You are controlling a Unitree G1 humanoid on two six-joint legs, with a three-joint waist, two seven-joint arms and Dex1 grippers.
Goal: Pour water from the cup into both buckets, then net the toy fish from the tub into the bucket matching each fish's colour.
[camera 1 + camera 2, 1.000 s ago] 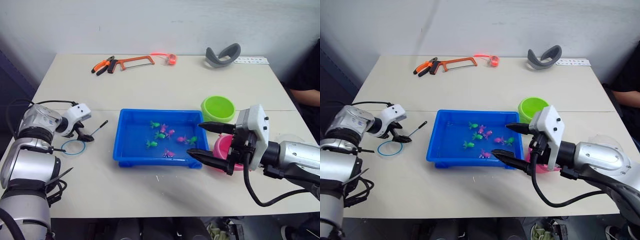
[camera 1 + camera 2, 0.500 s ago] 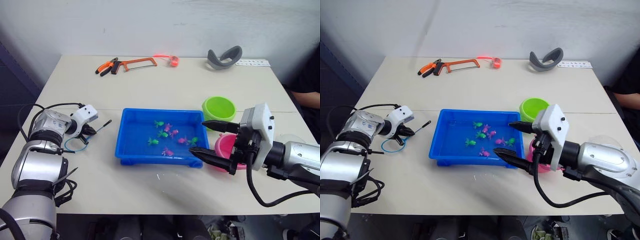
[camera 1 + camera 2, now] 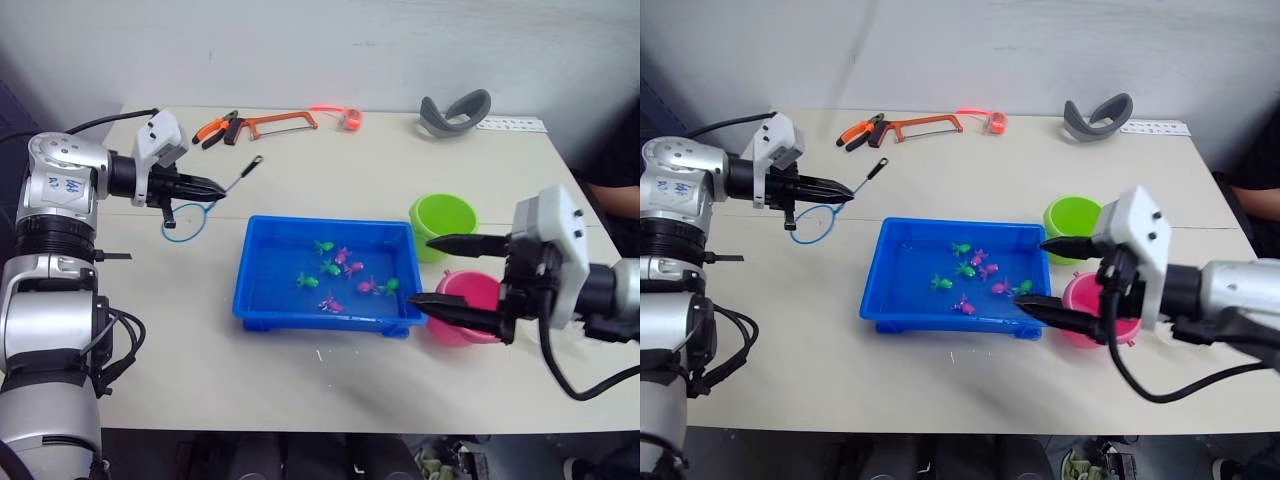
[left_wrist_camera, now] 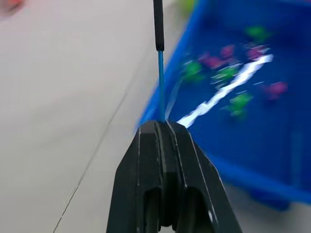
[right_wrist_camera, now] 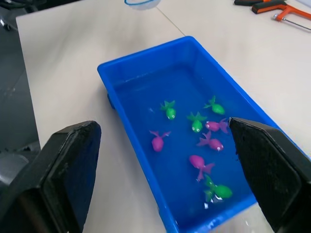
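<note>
Left end effector (image 3: 215, 187) clamped on the net (image 3: 190, 215) handle, hoop hanging left of the tub (image 3: 262, 296). Right end effector (image 3: 440, 272) fingers wide apart at tub's right end, beside pink bucket (image 3: 470, 293) and green bucket (image 3: 441, 217). Toy fish (image 3: 345, 275) sit in the tub.

We see a pale table (image 3: 330, 180). On it: blue tub (image 3: 262, 303) centre; green bucket (image 3: 440, 216) and pink bucket (image 3: 467, 293) right of it. Along the upper edge: pliers (image 3: 211, 129), hacksaw (image 3: 275, 123), orange item (image 3: 345, 117), grey curved piece (image 3: 452, 110), white strip (image 3: 512, 124).
</note>
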